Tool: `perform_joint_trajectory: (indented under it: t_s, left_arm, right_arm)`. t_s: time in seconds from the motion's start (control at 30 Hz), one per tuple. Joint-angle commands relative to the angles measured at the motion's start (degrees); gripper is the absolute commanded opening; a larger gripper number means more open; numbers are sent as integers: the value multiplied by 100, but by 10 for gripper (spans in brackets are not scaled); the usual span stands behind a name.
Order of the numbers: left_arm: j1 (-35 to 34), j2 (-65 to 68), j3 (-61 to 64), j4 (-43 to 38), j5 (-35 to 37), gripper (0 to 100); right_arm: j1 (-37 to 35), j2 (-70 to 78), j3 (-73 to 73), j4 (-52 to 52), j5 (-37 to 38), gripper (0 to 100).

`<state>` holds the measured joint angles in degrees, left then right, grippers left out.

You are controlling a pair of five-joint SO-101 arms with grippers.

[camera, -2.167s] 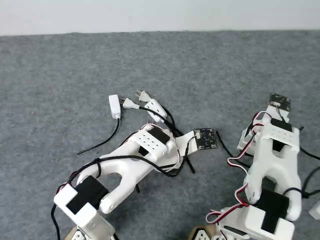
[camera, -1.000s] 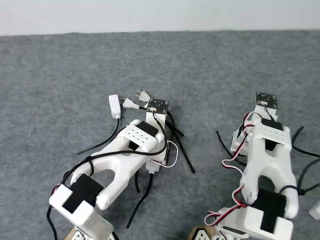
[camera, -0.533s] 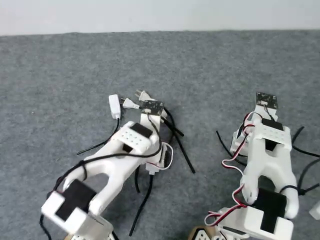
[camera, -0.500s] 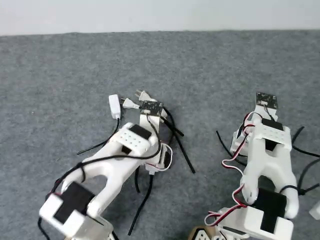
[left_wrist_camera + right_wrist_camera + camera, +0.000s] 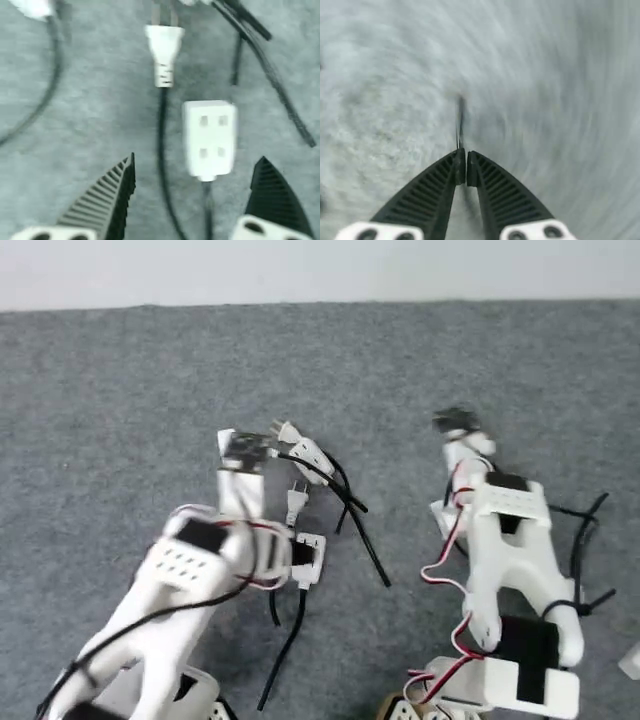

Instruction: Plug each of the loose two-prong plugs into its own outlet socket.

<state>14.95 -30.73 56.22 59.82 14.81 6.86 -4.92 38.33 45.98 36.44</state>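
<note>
On the grey table [image 5: 120,390]: white plugs, a white outlet socket [image 5: 210,137] and black cords lie bunched together, left of centre.
Closest to the socket: the nearest plug [image 5: 164,45] lies flat just beyond it, not touching, with its prongs pointing away. Its cord [image 5: 161,130] runs back alongside the socket block.
Farther out: another plug [image 5: 290,436] lies among the cords, prongs pointing away from the arms.
Socket face: two pairs of slots look upward, both unfilled.
How the plug should handle: I'd reckon it light, hard-bodied and a bit slick, with a springy cord that will tug it round. It looks best pinched across the flat sides of the body, behind the prongs, not by the ribbed neck or the cord.
How the socket should handle: probably light enough to skid when pushed against, so it likely wants steadying by its side walls.
Left arm: reached out from the near edge, wrist tipped down, with the left gripper [image 5: 196,159] poised over the socket.
Left fingers: spread wide to either side of the socket, gripping nothing.
Right arm: stretched forward, well apart from the plugs, with the right gripper [image 5: 462,152] aimed down at the table.
Right fingers: pressed together. A thin dark line runs on from the tips, and I cannot tell what it is or whether it is pinched.
</note>
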Motion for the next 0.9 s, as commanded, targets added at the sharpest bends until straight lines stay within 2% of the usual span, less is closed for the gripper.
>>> perform_joint_trajectory:
  t_s: [0.0, 0.07, 0.17, 0.23, 0.33, 0.5, 0.67, 0.87]
  left_arm:
    - [-993, -1055, 576, -589, -492, 348]
    - [-1749, -1626, 1112, -1143, -695, 348]
    - [-2857, -2268, 1912, -1960, -844, 351]
    - [-3323, -2479, 2193, -2119, -862, 352]
    - [-3771, -2505, 2220, -2119, -985, 352]
    - [-3947, -2514, 2220, -2154, -1011, 352]
    - [-3938, -2514, 2246, -2312, -1020, 352]
    - [-3947, -2532, 2316, -2400, -1020, 352]
  right_arm:
    - [-347, -277, -343, -470, 3323, 9]
    - [-673, -259, -589, -365, 3886, 9]
    - [-1367, -180, -1284, 444, 4167, 9]
    - [-1895, 4, -1881, 1191, 4211, 18]
    - [-2563, 470, -2752, 2141, 4440, 91]
    - [-3284, 1727, -4105, 2923, 4484, 224]
    - [-3802, 3152, -5495, 3688, 5020, 230]
    - [-4338, 4690, -6927, 4154, 5020, 230]
